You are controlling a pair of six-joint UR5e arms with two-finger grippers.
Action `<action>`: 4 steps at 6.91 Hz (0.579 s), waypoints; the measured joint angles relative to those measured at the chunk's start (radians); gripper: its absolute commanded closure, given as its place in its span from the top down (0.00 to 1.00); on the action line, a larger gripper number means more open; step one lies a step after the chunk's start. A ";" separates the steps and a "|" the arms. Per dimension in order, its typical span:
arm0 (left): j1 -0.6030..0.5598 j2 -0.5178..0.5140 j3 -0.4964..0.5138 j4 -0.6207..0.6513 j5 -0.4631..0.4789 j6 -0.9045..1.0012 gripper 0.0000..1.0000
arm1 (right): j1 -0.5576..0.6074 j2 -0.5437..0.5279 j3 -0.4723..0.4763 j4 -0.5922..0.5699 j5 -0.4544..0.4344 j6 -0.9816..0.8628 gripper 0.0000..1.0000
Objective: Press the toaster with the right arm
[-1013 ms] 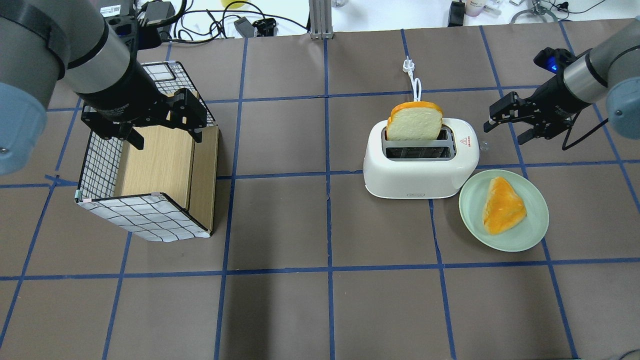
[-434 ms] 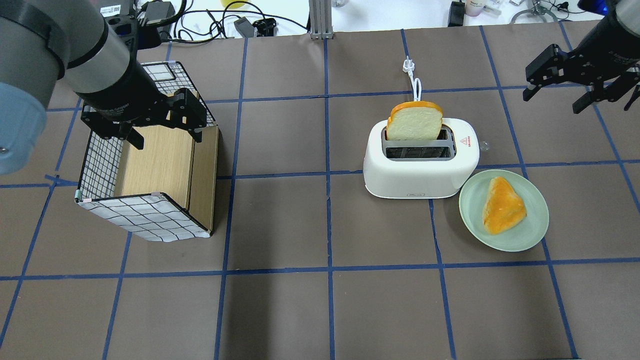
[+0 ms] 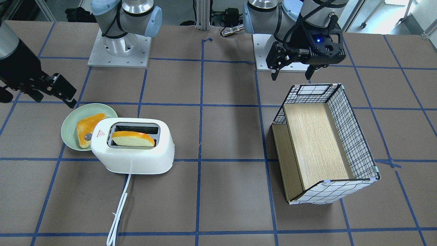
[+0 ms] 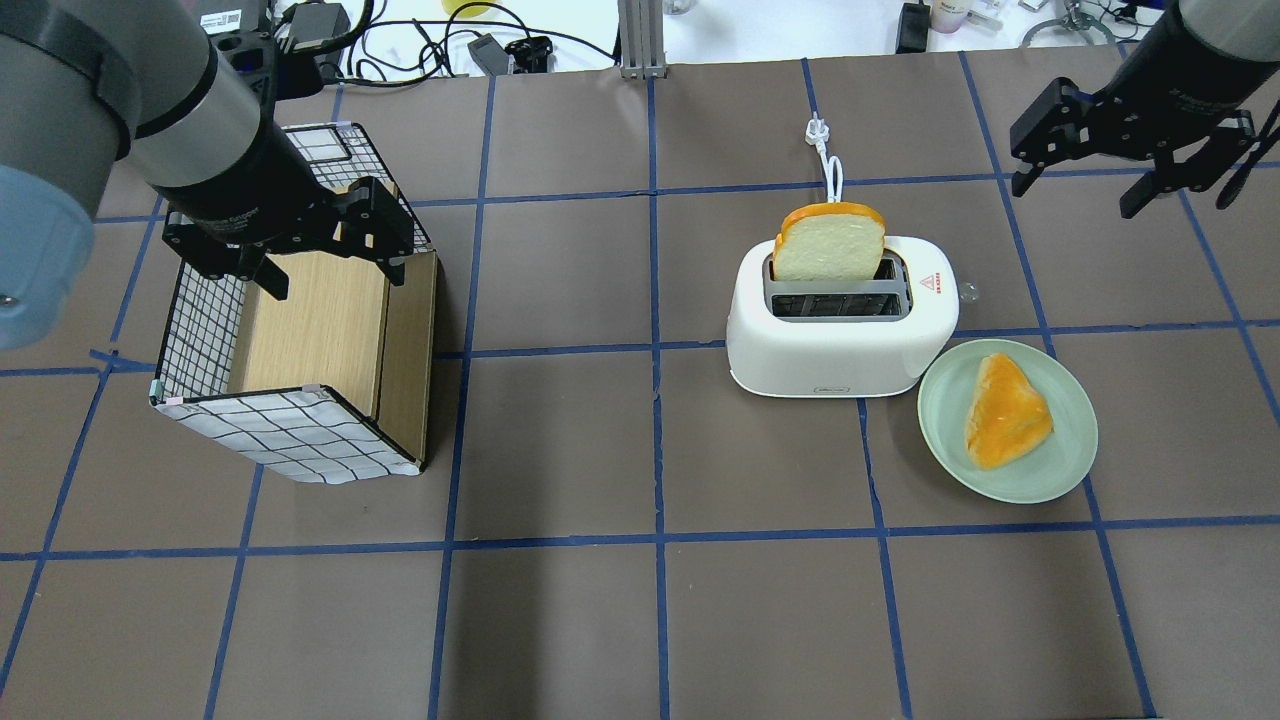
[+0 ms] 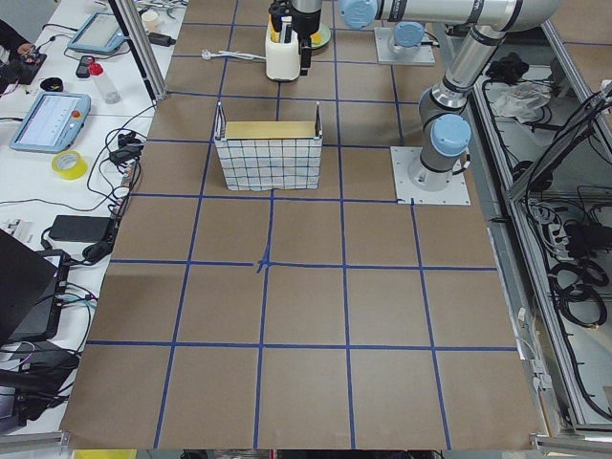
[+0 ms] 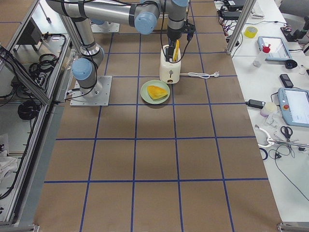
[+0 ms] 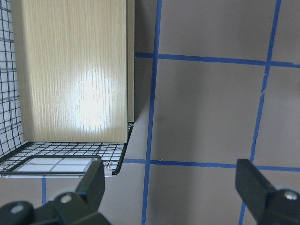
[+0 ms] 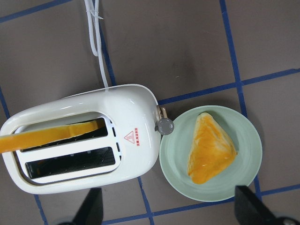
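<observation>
The white toaster [image 4: 840, 340] stands right of the table's middle, its silver knob [image 4: 966, 293] on the end facing the plate. A bread slice [image 4: 830, 245] stands in its far slot; the near slot is empty. My right gripper [image 4: 1075, 195] is open and empty. It hangs high, pointing down, apart from the toaster. The right wrist view looks straight down on the toaster [image 8: 131, 101] and knob [image 8: 164, 125], with the gripper [image 8: 168, 211] at the bottom edge. My left gripper [image 4: 335, 283] is open and empty above the basket.
A green plate [image 4: 940, 400] with an orange-crusted bread piece [image 4: 1005, 412] touches the toaster's knob end. The white cord [image 4: 828, 165] runs off the toaster's far side. A wire basket [image 4: 300, 430] with a wooden insert stands at the left.
My right gripper has risen and drawn back from beside the toaster's knob, then shifted slightly left. It stays open. The left arm, toaster and bread have not moved.
</observation>
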 measured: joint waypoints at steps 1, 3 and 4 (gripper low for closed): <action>0.000 0.000 0.000 0.000 0.000 0.000 1.00 | 0.057 -0.007 0.000 0.000 -0.006 0.043 1.00; 0.000 0.000 0.000 0.000 -0.001 0.000 1.00 | 0.126 -0.009 0.004 0.002 -0.007 0.103 1.00; 0.000 0.000 0.000 0.000 -0.001 0.000 1.00 | 0.136 -0.010 0.005 0.002 -0.005 0.112 1.00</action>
